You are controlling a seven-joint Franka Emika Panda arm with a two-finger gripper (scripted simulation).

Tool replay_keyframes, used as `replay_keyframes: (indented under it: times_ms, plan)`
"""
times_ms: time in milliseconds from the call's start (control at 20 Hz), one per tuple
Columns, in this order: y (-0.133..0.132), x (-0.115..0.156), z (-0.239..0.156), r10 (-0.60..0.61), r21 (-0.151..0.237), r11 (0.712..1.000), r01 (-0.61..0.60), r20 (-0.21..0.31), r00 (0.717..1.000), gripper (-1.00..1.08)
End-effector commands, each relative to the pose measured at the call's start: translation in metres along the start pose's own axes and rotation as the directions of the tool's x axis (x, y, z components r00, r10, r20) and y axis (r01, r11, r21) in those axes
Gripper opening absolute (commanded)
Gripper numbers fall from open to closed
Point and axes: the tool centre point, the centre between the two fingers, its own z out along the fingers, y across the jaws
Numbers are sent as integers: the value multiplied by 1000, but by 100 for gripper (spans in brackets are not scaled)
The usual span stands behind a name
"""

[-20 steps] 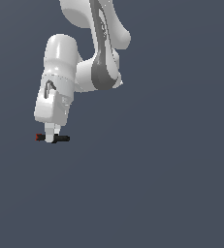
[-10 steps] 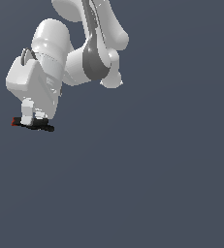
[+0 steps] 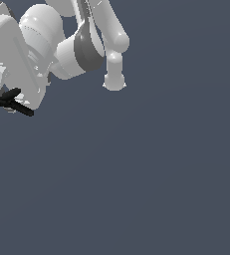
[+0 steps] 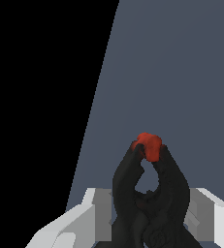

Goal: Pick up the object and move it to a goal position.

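Note:
The object (image 3: 18, 106) is a thin black item held at the exterior view's far left edge, tilted and off the floor. My white gripper (image 3: 2, 93) is shut on it, and the frame edge cuts off part of the hand. In the wrist view the object (image 4: 150, 193) shows as a black forked shape with a red spot (image 4: 148, 145) at its far tip. It sits between my gripper's (image 4: 147, 215) white fingers (image 4: 82, 215), which press on it from both sides.
The white-and-grey arm (image 3: 81, 47) fills the upper part of the exterior view's left side. A plain dark grey floor (image 3: 151, 169) lies below. In the wrist view the floor (image 4: 181, 72) ends at a straight edge with black void (image 4: 36, 97) beyond.
The arm has swung toward the exterior view's left and upward, carrying the object with it. The gripper has stayed shut on the object and now sits partly past the frame edge.

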Motion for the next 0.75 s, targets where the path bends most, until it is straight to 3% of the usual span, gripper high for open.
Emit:
replay_keyframes:
  times_ms: [0, 350, 700]
  plan:
    - [-13, 9, -7, 3, 43, 999, -2, -10, 1000, -100]
    - [-36, 28, -24, 10, 124, 992, -6, -30, 999, -100]
    - [-44, 34, -30, 13, 153, 988, -7, -37, 999, -100]
